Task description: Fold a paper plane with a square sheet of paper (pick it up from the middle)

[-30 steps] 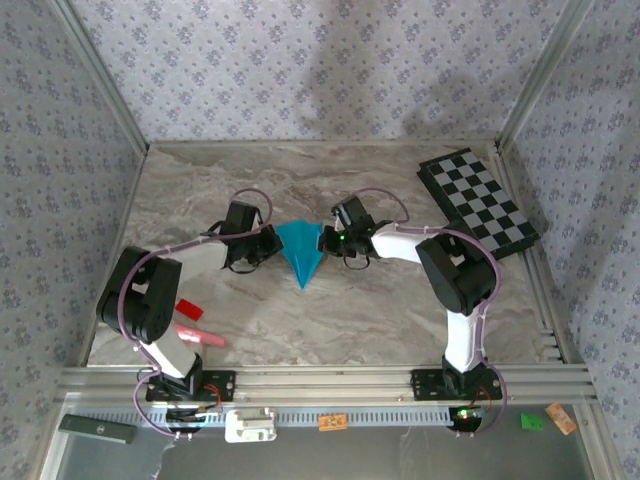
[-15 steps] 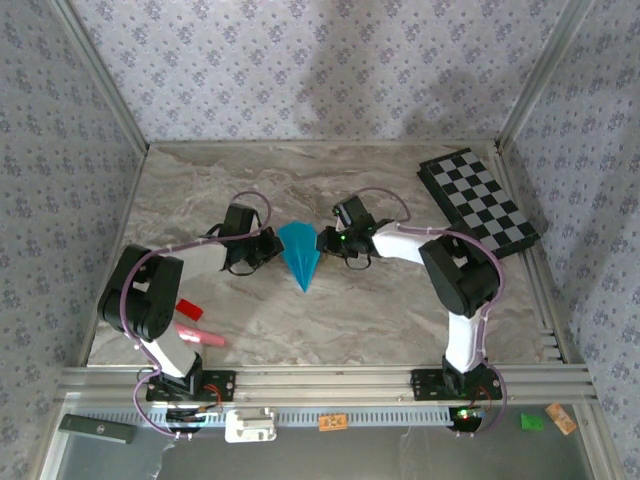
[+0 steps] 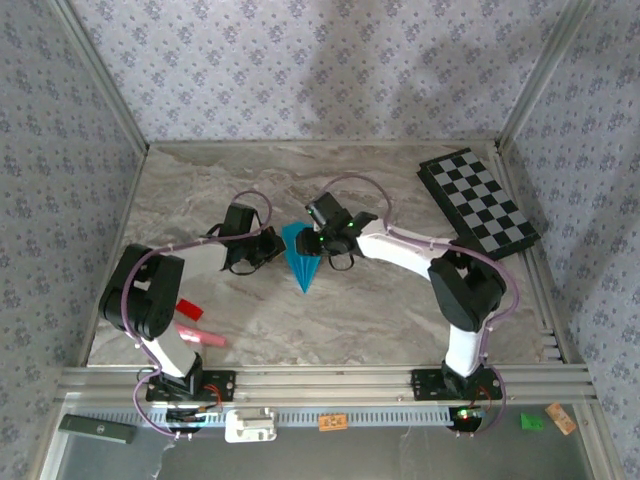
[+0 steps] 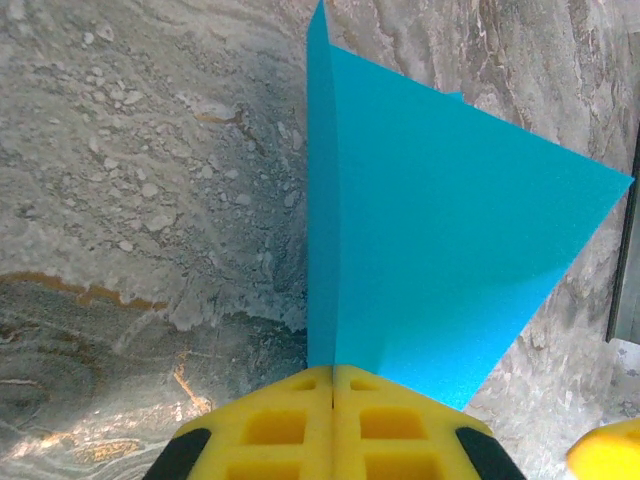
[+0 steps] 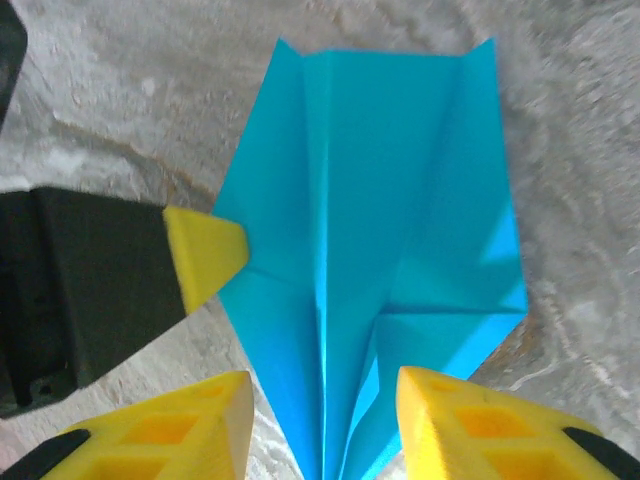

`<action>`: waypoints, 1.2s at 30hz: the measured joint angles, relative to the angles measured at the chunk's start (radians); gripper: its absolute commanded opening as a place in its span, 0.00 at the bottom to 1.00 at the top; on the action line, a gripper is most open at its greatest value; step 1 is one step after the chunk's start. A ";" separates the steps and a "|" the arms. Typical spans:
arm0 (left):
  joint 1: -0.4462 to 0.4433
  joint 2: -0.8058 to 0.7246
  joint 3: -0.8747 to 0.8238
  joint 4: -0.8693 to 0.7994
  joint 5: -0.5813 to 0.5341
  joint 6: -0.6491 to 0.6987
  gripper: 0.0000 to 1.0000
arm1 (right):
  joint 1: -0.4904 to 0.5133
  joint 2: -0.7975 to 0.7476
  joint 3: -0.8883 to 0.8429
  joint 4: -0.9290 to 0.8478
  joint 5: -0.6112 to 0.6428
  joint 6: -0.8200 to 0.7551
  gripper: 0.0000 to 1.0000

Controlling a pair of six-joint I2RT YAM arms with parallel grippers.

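The paper plane point(image 3: 301, 263) is a cyan-blue creased dart lying on the marble table, sharp point toward the near edge. My left gripper point(image 3: 272, 244) is shut on its left edge. In the left wrist view the yellow fingers point(image 4: 290, 420) meet on the paper plane point(image 4: 430, 230), one flap standing upright. My right gripper point(image 3: 318, 243) hovers over the plane's wide end. In the right wrist view it point(image 5: 322, 400) is open, fingers on either side of the narrowing paper plane point(image 5: 380, 200), and the left gripper's fingertip point(image 5: 205, 255) pinches the left edge.
A black-and-white checkered board point(image 3: 478, 203) lies at the back right of the table. A small red object point(image 3: 188, 309) and a pink one point(image 3: 198, 335) lie near the left arm's base. Aluminium rails point(image 3: 320, 380) bound the near edge.
My right gripper has let go of the plane's right side, opened, and moved left and over the plane. The left gripper stays shut on the left edge.
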 measured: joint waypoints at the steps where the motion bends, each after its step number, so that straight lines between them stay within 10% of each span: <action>1: 0.000 0.003 0.000 0.001 0.000 0.000 0.00 | 0.005 0.010 0.005 -0.007 0.000 0.000 0.46; 36: 0.000 0.010 0.000 0.001 0.008 0.000 0.00 | 0.020 0.196 0.176 -0.175 -0.068 -0.038 0.49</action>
